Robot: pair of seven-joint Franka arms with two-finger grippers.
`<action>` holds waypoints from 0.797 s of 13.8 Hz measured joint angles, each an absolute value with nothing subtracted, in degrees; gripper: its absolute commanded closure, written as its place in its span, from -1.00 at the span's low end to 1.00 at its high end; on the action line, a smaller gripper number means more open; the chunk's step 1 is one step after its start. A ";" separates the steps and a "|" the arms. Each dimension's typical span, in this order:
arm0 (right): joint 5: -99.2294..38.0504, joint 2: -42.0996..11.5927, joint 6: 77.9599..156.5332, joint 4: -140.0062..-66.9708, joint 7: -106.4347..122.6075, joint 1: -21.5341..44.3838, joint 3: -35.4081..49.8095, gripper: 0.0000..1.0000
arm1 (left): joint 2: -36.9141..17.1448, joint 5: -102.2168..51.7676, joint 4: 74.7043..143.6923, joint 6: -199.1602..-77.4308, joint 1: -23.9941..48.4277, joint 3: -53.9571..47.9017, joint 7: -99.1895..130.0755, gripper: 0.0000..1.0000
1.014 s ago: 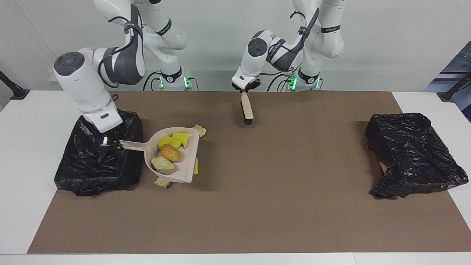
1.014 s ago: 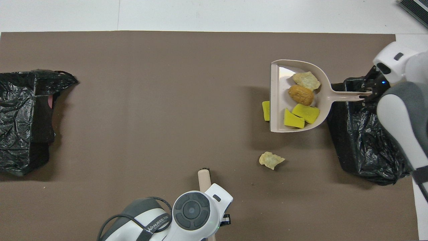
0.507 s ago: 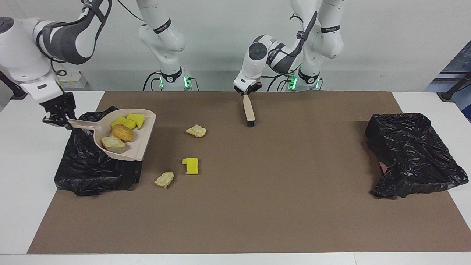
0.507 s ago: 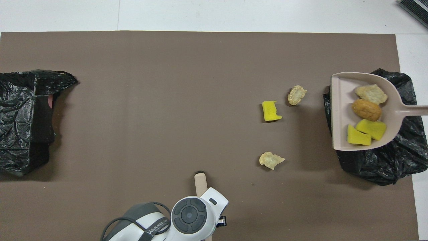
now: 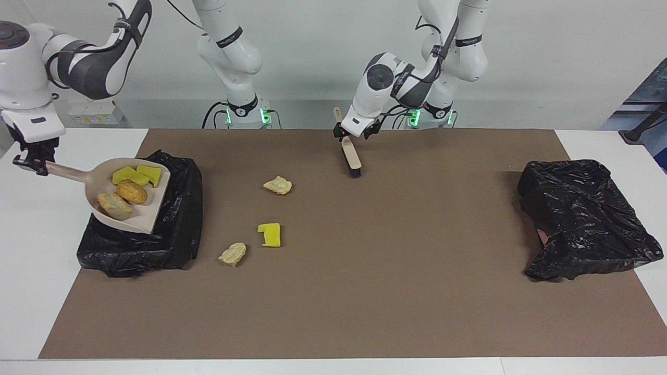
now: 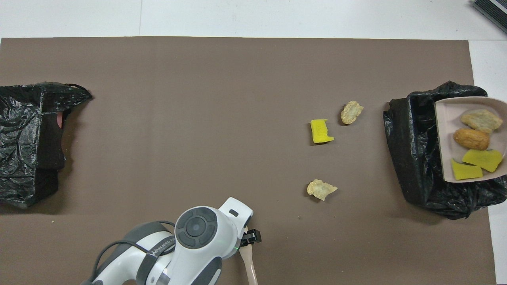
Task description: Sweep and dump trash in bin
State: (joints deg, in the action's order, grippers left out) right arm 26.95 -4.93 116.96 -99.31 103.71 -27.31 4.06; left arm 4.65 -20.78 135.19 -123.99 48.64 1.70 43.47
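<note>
The right gripper (image 5: 32, 162) is up in the air at the right arm's end of the surface (image 5: 365, 291). It pinches the end of the handle of the beige dustpan (image 5: 151, 208). The dustpan hangs over the black trash bag bin (image 5: 172, 245) just below this gripper, and its open edge tips down toward the bag.

Four bits of trash sit in the dustpan. There are two yellow sponge chunks (image 5: 136, 175), a round brown bread lump (image 5: 132, 191) and a pale bread lump (image 5: 112, 205).

Three more bits lie on the brown mat (image 5: 365, 291), out between the two grippers. One pale bread scrap (image 5: 278, 185) is the closest of them to the left gripper. A yellow sponge piece (image 5: 270, 234) and another pale scrap (image 5: 233, 253) lie close together, nearer the bag under the right gripper.

The left gripper (image 5: 356, 134) is low over the mat, close to the robots. Its fingers are spread apart. The brush (image 5: 351, 158) is right by it, with the wooden handle up at the gripper and the dark bristles down on the mat. I cannot tell if the fingers touch the handle.

A second black bag (image 5: 583, 219) lies at the left arm's end of the surface, well away from both grippers.
</note>
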 measured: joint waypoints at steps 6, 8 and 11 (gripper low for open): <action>40.82 -4.45 111.94 -100.35 93.99 -23.36 4.50 1.00 | 2.51 -20.11 132.09 -124.06 33.78 2.09 27.41 -1.00; 42.51 -3.47 109.78 -100.35 92.84 -22.69 4.56 1.00 | 1.06 -19.69 130.65 -124.07 28.88 2.20 21.13 -1.00; 44.75 -0.96 106.67 -100.33 92.84 -22.79 4.48 1.00 | -0.20 -13.98 128.10 -124.08 22.95 2.25 14.97 -1.00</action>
State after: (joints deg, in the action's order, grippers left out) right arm 44.75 -0.96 106.67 -100.33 92.84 -22.79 4.48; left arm -0.20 -13.98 128.10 -124.08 22.95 2.25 14.97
